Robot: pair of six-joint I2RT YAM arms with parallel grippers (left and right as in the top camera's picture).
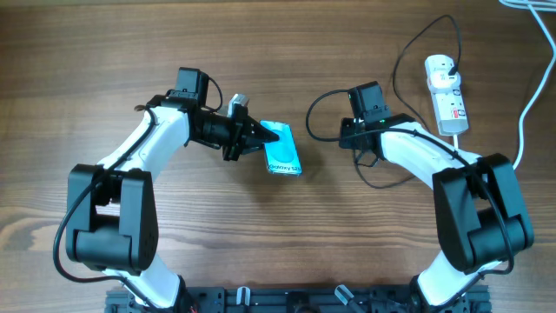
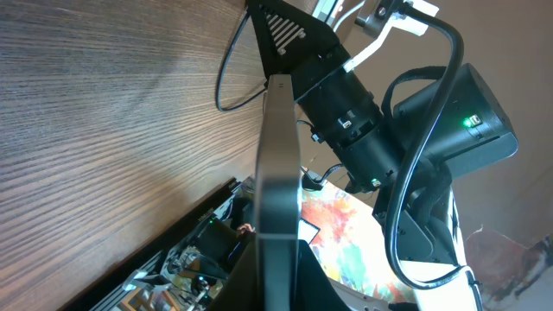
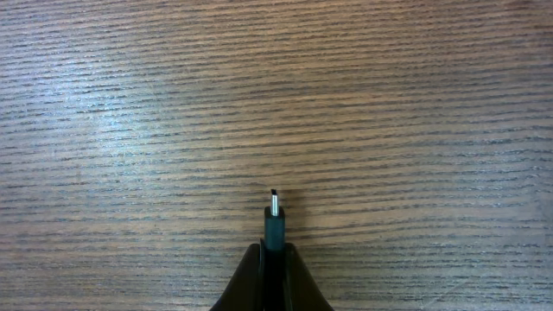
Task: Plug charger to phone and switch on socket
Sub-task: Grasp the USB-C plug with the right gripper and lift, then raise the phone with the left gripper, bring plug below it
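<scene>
The phone (image 1: 283, 149), with its cyan screen and "Galaxy S25" text, is held up above the table's middle. My left gripper (image 1: 261, 136) is shut on its upper left end. In the left wrist view the phone (image 2: 278, 147) shows edge-on between the jaws (image 2: 276, 259). My right gripper (image 1: 346, 137), to the right of the phone and apart from it, is shut on the charger's black connector (image 3: 275, 223), whose metal tip sticks out over bare wood. The thin black cable (image 1: 314, 109) curls round the right arm. The white socket (image 1: 446, 96) lies at the far right.
A thick white cord (image 1: 527, 96) runs along the right edge from the socket. The black cable (image 1: 415, 39) (image 1: 382, 183) loops up past the socket and below the right arm. The right arm (image 2: 363, 130) shows beyond the phone in the left wrist view.
</scene>
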